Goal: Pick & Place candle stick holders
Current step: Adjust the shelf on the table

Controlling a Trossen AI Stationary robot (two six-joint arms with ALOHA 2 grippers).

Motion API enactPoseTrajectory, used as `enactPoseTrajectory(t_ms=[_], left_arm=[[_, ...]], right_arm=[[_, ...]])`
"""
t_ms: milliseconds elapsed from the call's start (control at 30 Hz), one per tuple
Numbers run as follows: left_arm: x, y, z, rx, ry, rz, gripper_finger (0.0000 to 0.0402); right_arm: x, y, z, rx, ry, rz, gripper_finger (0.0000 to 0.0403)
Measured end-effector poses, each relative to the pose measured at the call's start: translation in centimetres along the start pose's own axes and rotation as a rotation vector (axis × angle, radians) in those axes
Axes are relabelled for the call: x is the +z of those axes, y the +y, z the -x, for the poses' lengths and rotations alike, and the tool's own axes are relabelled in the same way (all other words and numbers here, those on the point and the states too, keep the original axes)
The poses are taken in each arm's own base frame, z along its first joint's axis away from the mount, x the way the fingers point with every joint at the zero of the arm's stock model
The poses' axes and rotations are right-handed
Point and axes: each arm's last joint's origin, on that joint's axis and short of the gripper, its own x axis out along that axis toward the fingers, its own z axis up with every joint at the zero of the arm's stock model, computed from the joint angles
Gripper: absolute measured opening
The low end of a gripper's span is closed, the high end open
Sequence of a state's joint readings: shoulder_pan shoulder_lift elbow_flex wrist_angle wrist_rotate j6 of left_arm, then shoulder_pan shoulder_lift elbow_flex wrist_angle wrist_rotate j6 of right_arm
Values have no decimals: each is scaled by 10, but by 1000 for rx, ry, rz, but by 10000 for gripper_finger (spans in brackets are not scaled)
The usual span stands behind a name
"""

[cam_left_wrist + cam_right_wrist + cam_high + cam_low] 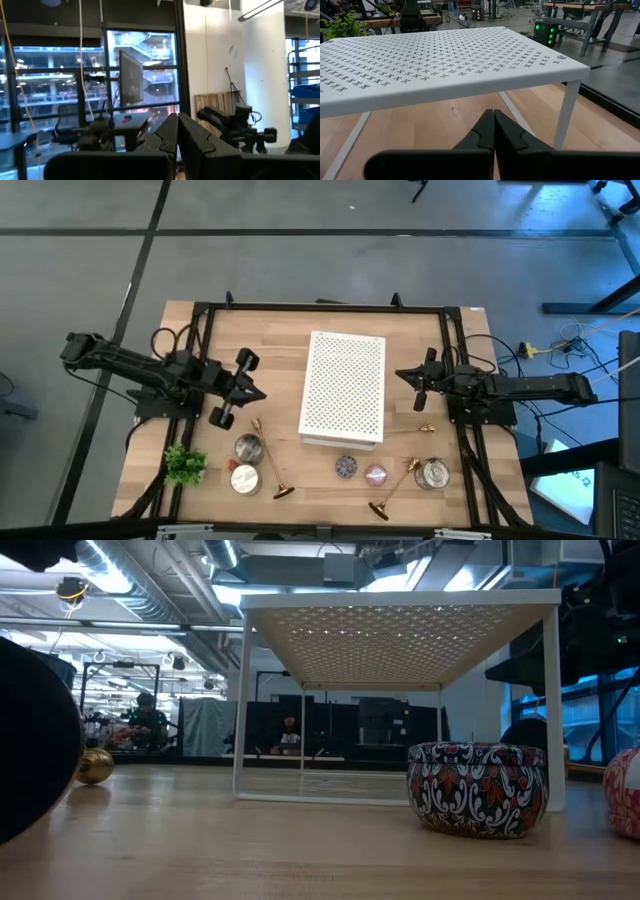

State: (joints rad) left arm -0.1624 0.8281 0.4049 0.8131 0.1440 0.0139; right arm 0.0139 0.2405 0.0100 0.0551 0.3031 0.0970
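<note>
Here both my claws are closed on nothing: left gripper (252,388) and right gripper (408,376) flank the perforated white metal shelf (344,388). Thin shiny brass candle stick holders (270,467) lie near the worktop's front edge.

Holder by my left claw's side: candle stick holder (269,465) — gold, thin stem, lying flat on my table, flared base toward the front edge.
Holder at front right: second candle stick holder (393,490), lying flat, slanted, base at the front.
Holder by my right side: third holder (403,430) — lying flat beside the white rack.
</note>
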Motion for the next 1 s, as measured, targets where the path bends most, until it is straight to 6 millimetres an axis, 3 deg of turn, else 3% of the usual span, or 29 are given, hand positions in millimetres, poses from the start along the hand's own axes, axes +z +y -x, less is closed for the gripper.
enactPoseTrajectory(t_ms=[200, 400, 700, 833, 1000], left_arm=[[-2, -8, -3, -62, 29, 115, 6], [-16, -31, -8, -214, 121, 227, 6], [-31, -62, -12, -340, 194, 262, 6], [-36, -67, -14, -331, 213, 298, 6], [-41, -71, -17, -187, 261, 285, 6]], right_arm=[[0, 0, 0, 0, 0, 0, 0], [0, 0, 0, 0, 0, 0, 0], [0, 0, 0, 0, 1, 0, 0], [0, 0, 0, 0, 0, 0, 0], [0, 0, 0, 0, 1, 0, 0]])
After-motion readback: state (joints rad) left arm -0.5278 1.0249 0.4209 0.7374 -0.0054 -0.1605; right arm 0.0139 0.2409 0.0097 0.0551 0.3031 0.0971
